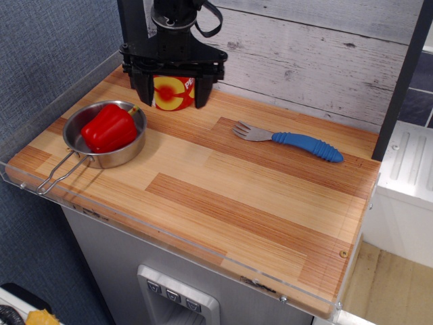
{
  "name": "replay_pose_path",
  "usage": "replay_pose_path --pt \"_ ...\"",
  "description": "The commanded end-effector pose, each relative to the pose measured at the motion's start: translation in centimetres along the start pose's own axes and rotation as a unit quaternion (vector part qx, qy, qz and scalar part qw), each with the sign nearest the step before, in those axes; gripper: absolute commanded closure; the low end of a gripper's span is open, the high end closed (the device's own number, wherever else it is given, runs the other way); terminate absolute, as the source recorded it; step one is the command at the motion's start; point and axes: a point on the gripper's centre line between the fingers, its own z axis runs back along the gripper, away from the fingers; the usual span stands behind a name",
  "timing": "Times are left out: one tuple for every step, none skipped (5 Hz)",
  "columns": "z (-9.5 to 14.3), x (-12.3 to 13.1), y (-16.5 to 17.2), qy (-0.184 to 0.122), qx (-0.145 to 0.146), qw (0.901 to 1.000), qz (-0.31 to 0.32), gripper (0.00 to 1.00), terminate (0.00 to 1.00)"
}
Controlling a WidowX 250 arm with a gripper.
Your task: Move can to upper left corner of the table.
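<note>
The can (174, 93), yellow with a red picture and red band, stands upright on the wooden table (223, 196) near its far left corner, close to the back wall. My gripper (173, 100) hangs straight over it. One black finger (143, 88) is at the can's left side and the other at its right. The fingers are spread about the can's width and look open around it. The can's lid is hidden by the gripper body.
A steel pan (130, 145) with a red pepper (107, 127) sits just front-left of the can, its wire handle pointing to the front edge. A blue-handled fork (291, 140) lies at the back right. A plank wall (304, 54) runs behind the table.
</note>
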Motion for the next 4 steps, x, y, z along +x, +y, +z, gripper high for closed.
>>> replay_pose_path --pt "5.2 -6.3 -4.1 -0.006 -0.079 0.9908 -0.110 0.00 0.00" --pt "6.6 -9.9 -6.0 0.008 -0.116 0.9826 -0.145 0.00 0.00" --pt "6.6 -9.9 -6.0 0.008 -0.116 0.9826 -0.145 0.00 0.00" --pt "6.6 -9.9 -6.0 0.008 -0.116 0.9826 -0.145 0.00 1.00"
